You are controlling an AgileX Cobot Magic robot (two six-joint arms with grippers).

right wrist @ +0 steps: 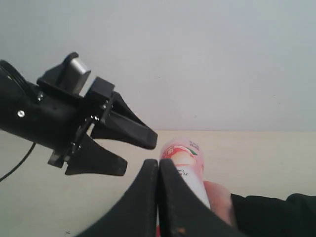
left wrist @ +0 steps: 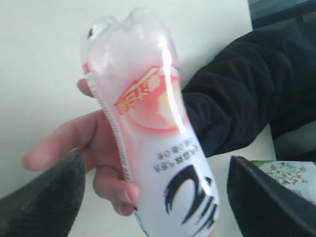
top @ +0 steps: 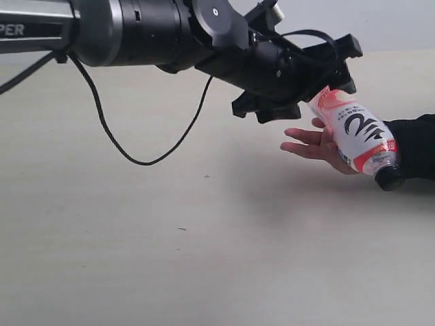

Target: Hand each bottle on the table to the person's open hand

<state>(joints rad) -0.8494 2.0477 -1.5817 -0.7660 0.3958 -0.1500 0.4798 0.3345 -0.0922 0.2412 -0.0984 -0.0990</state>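
A pink-red bottle (top: 353, 129) with a black cap (top: 389, 178) lies slanted across the person's open hand (top: 309, 142), which is held palm up above the table (top: 170, 238) at the right. My left gripper (top: 312, 81) hangs just above the bottle's base, open. In the left wrist view the bottle (left wrist: 148, 123) sits between the spread fingers (left wrist: 49, 197) with a gap on each side, and the hand (left wrist: 69, 143) curls round it. My right gripper (right wrist: 158, 165) is shut on nothing. Beyond it are the bottle (right wrist: 185, 158) and the left gripper (right wrist: 138, 154).
A black sleeve (top: 414, 146) runs off the right edge. The left arm's black cable (top: 115, 142) loops down over the table. A green-printed item (left wrist: 289, 175) shows beside the sleeve in the left wrist view; I cannot tell what it is.
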